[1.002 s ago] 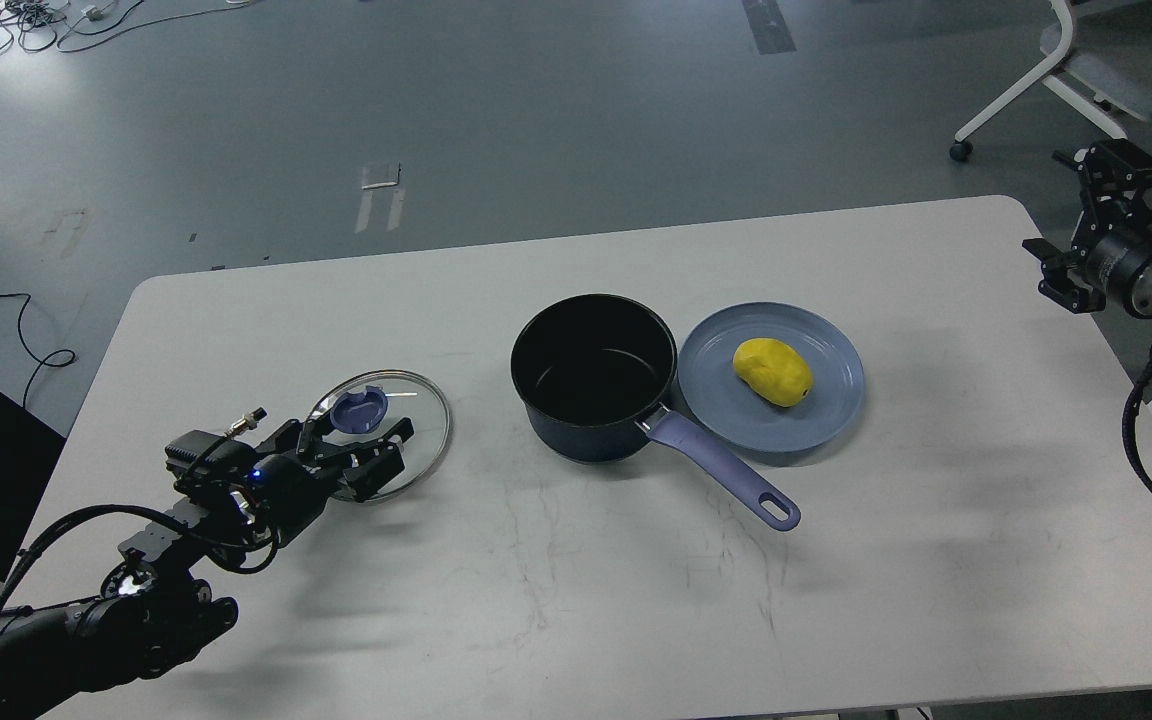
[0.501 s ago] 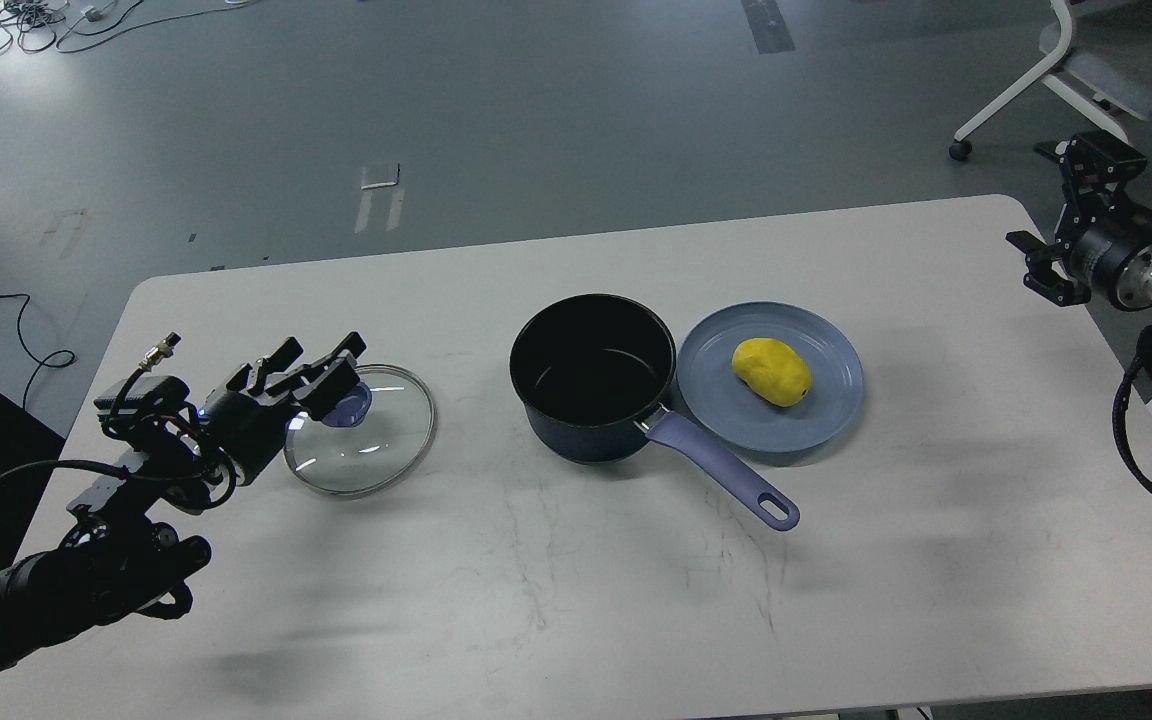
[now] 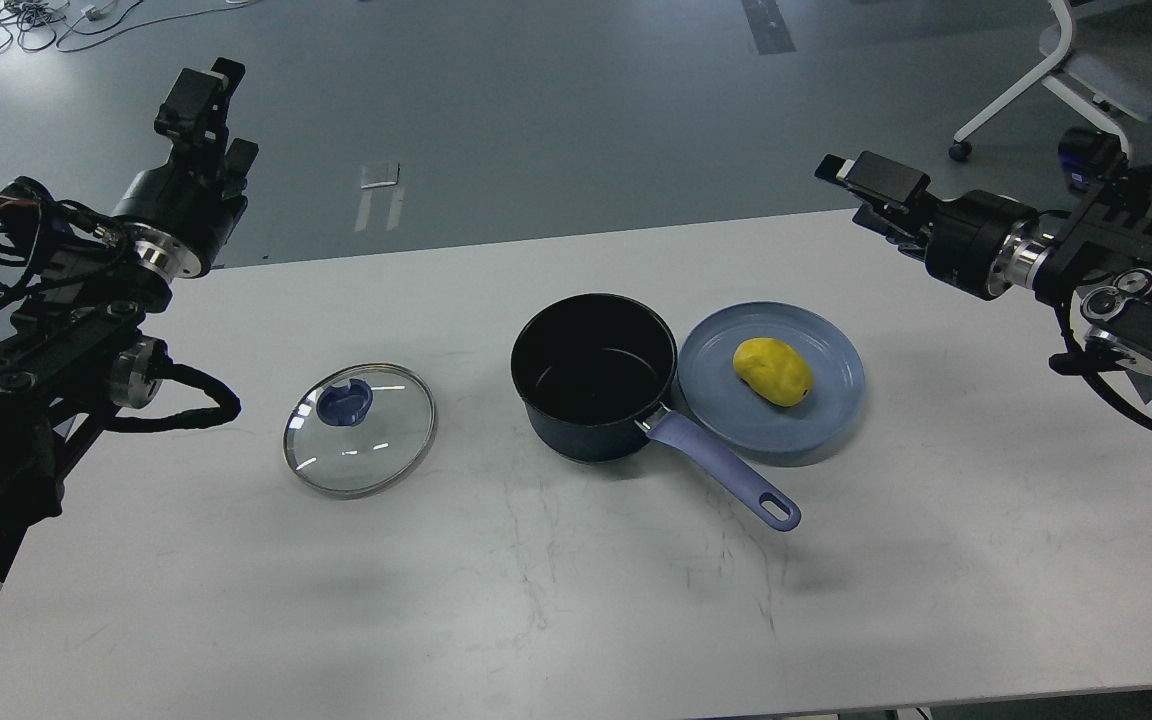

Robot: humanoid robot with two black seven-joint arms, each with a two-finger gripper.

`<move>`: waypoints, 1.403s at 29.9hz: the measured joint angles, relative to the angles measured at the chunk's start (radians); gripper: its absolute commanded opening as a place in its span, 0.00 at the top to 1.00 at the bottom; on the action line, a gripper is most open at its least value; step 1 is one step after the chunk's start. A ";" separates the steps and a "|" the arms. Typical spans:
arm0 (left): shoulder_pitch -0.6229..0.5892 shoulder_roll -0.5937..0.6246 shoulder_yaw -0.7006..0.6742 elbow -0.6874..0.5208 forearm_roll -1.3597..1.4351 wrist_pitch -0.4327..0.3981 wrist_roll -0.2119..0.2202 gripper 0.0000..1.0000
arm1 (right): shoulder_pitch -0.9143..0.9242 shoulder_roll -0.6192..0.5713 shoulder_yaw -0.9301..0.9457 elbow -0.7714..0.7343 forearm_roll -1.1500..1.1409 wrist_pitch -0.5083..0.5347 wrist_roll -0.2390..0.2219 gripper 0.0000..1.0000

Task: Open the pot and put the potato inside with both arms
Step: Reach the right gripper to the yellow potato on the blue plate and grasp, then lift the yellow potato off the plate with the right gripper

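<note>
White table [image 3: 576,600], glass lid [image 3: 359,430] now released, left hand [image 3: 198,95] raised away, grip unclear; right hand [image 3: 871,185] likewise unclear.

1 pot [image 3: 591,375], 1 potato [image 3: 773,371], 1 plate [image 3: 826,400], 1 lid [image 3: 360,428] — 2 arms.

A matt, lightly scuffed white counter [image 3: 576,600] is seen under a clear glass lid [image 3: 359,429] rimmed in shiny metal with a smooth blue knob, a dark pot [image 3: 593,375] with a dull black inside, a satin blue-grey plate [image 3: 816,420], and a smooth yellow potato [image 3: 773,371].
</note>
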 measured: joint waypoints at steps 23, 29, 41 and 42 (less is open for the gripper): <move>0.022 -0.050 -0.043 0.007 -0.026 -0.106 0.087 0.01 | 0.065 0.235 -0.353 -0.295 -0.356 -0.232 0.082 0.00; 0.024 -0.050 -0.042 0.026 -0.024 -0.087 0.074 0.01 | 0.073 0.285 -0.447 -0.322 -0.356 -0.248 0.082 0.00; 0.048 -0.093 -0.039 0.038 -0.013 -0.063 0.057 0.01 | 0.059 0.284 -0.466 -0.335 -0.356 -0.248 0.082 0.14; 0.048 -0.096 -0.038 0.038 -0.013 -0.063 0.057 0.01 | 0.059 0.283 -0.470 -0.335 -0.356 -0.250 0.082 0.20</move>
